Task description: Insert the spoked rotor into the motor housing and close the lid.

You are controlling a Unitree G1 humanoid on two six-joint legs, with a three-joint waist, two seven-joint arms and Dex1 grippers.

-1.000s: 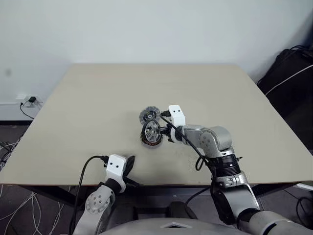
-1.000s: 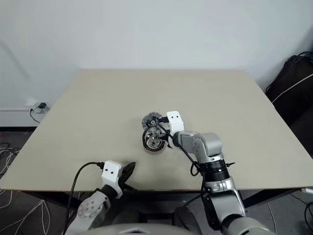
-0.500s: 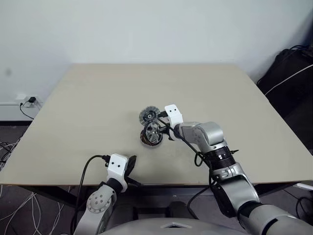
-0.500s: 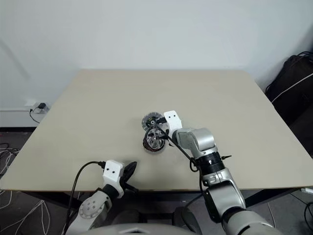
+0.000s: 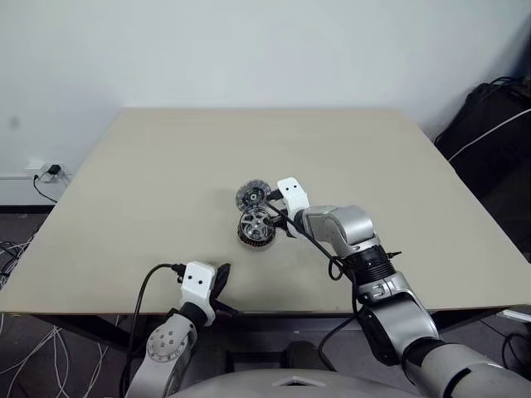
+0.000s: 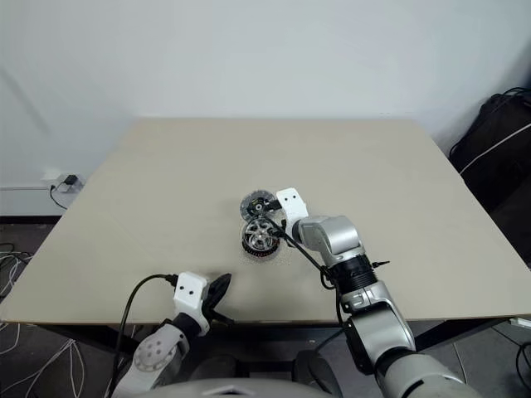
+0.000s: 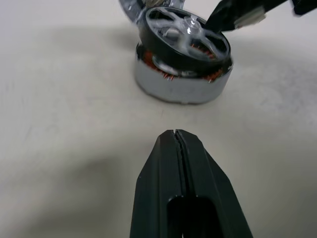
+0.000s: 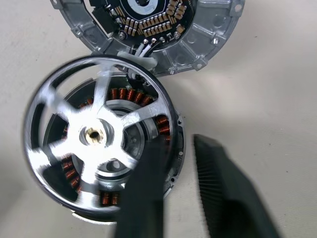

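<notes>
Right wrist view looks down on the rotor (image 8: 96,148), a bright spoked wheel with a brass-coloured hub, sitting skewed on the housing (image 8: 166,131), whose copper windings show through the gaps between the spokes. The right gripper (image 8: 183,183) has its fingers a little apart: one finger overlaps the rotor's rim while the other hangs outside the housing above the table (image 8: 267,99). Whether the fingers still press the rotor cannot be told. Just beyond and touching the housing lies the lid (image 8: 198,44), its ribbed grey rim ringing a dark board of small parts. Left wrist view adds the side: the housing's plain grey wall and the rotor tilted on top, not seated. The left gripper (image 7: 177,135), fingers pressed together, hangs over bare tabletop near the front edge, apart from the parts.
</notes>
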